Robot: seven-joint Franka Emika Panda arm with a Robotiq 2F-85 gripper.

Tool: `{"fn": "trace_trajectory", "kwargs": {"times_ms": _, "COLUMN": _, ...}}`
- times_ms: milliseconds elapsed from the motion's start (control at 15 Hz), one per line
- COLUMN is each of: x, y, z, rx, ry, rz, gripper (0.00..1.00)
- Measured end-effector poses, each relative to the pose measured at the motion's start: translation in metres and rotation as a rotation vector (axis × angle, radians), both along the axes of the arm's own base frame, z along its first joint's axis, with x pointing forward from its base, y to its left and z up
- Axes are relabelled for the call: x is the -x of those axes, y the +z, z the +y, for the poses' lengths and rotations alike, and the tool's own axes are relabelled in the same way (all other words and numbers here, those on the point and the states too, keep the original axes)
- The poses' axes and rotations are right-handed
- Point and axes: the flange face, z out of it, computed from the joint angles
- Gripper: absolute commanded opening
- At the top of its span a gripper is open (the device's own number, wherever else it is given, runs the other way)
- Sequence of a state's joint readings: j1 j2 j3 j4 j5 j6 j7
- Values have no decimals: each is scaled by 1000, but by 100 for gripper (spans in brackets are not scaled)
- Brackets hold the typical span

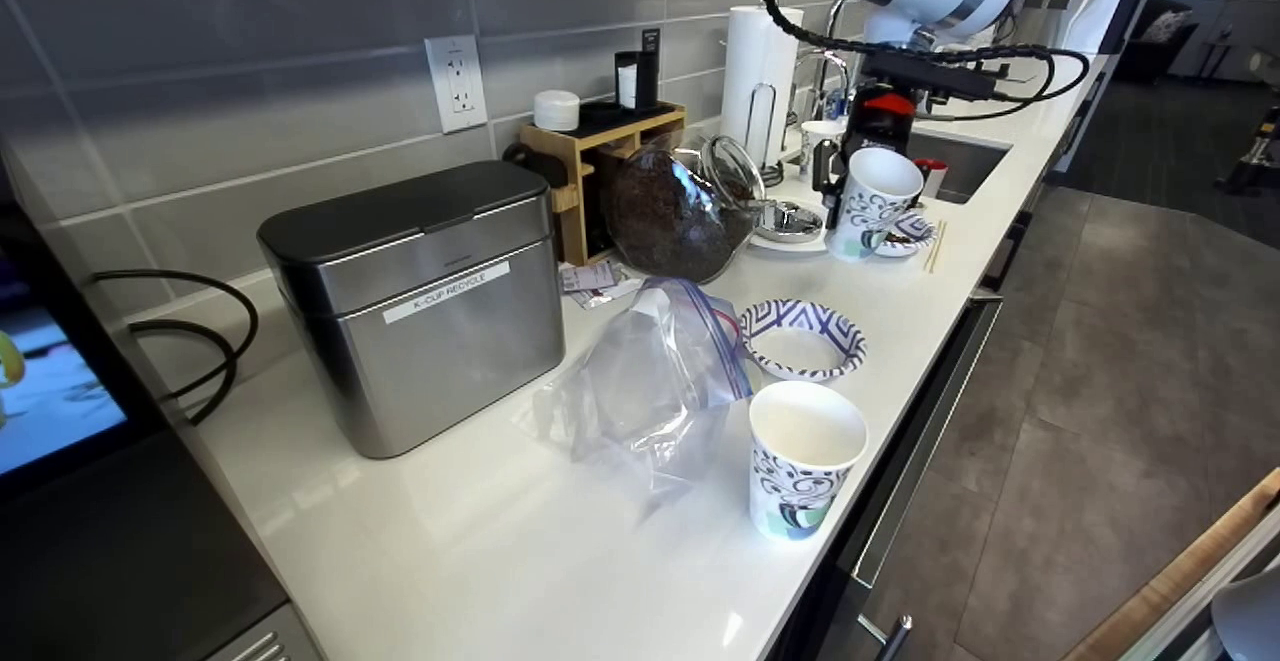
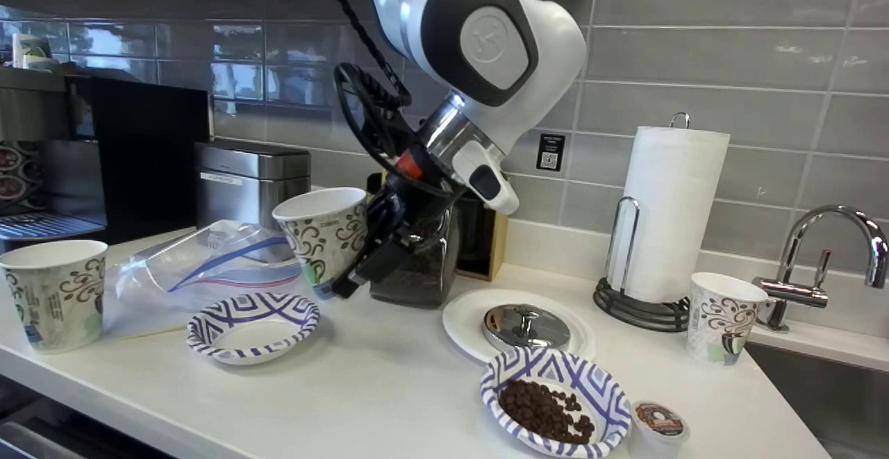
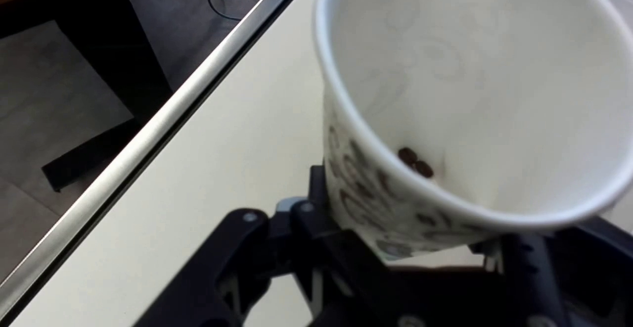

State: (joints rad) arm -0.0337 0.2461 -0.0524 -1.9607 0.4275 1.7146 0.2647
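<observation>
Got gripper pinching paper cup, tilted above tabletop, right of plastic bag in both exterior views. Two beans showing inside. Probably light, crushable; I'd grip mid-wall, gently.

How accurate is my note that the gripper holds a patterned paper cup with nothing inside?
Wrong on the contents: the wrist view shows at least two dark brown beans inside. The gripper does hold a patterned paper cup.

From here, lid on plate, beans in bowl before it. Pod right of bowl; held cup left of plate.
</observation>
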Motion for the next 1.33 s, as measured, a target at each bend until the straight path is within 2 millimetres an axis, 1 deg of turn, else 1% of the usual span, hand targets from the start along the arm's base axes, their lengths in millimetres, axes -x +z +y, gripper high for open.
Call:
{"fn": "trace_trajectory", "kwargs": {"times_ms": 200, "x": 12, "y": 18, "z": 14, "rx": 48, "ry": -34, "rz": -87, "gripper": 36}}
{"fn": "trace_trajectory", "kwargs": {"times_ms": 400, "x": 24, "y": 30, "z": 32, "rx": 98, "ry": -75, "rz": -158, "gripper": 36}}
{"fn": "trace_trajectory", "kwargs": {"times_ms": 800, "x": 49, "y": 47, "z": 66, "rx": 210, "ry": -111, "rz": -281, "gripper": 36}}
{"fn": "trace_trajectory", "kwargs": {"times_ms": 1067, "x": 64, "y": 58, "z": 83, "rx": 346, "ry": -113, "rz": -402, "gripper": 36}}
{"fn": "trace_trajectory", "kwargs": {"times_ms": 1333, "x": 80, "y": 64, "z": 100, "rx": 467, "ry": -122, "rz": -525, "gripper": 36}}
